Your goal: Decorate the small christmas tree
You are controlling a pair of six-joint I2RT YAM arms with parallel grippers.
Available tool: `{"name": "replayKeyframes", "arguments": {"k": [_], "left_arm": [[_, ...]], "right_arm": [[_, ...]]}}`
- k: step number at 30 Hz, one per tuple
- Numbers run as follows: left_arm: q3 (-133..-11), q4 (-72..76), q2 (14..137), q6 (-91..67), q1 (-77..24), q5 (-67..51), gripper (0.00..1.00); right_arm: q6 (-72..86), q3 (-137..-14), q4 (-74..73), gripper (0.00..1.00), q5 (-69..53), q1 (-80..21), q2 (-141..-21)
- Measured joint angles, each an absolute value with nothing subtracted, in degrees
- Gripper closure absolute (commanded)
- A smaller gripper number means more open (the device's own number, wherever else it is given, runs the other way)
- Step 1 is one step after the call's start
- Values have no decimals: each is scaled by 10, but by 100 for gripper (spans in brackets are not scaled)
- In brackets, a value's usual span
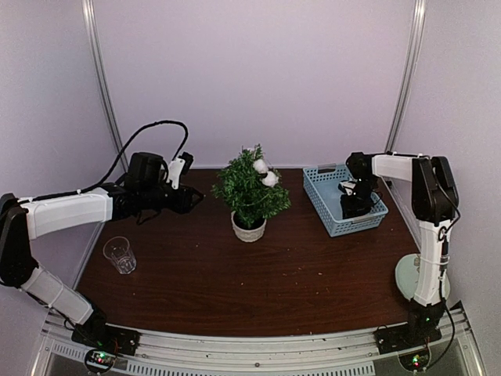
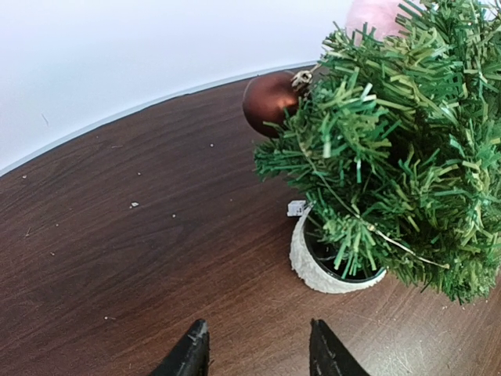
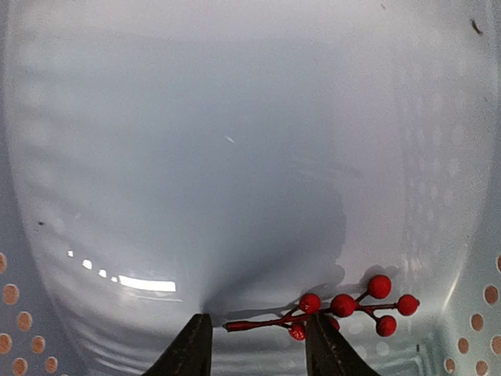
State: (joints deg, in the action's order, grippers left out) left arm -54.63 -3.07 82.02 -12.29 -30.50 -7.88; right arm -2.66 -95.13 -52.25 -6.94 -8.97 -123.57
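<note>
The small christmas tree [image 1: 250,188] stands in its white pot [image 1: 249,229] at mid-table, with two white balls [image 1: 266,173] near its top. In the left wrist view the tree [image 2: 399,149] also carries a dark red bauble [image 2: 268,102] and a pink one [image 2: 376,16]. My left gripper [image 1: 192,197] hovers left of the tree, open and empty [image 2: 258,352]. My right gripper [image 1: 356,205] reaches down into the light-blue basket [image 1: 321,192]. Its jaws [image 3: 257,345] stand open astride the stem of a red berry sprig [image 3: 344,305] lying on the basket floor [image 3: 235,157].
A clear drinking glass [image 1: 120,254] stands near the table's left edge. The basket sits at the back right, close to the side wall. White walls close in the table on three sides.
</note>
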Motion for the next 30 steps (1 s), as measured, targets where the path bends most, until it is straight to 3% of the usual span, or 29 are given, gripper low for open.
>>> {"name": "replayKeyframes", "arguments": {"k": [5,17,30], "left_arm": [[-546,-31,820,-123,-305,-77,57],[-546,-31,820,-123,-305,-77,57],[-546,-24,820,-123,-305,-77,57]], "right_arm": [[-34,-952,-480,61,-133,-90,-1236],[4,-877,-387,44,-98,-100,-1127],[147,-826,-302,52,-45,-85,-1166]]}}
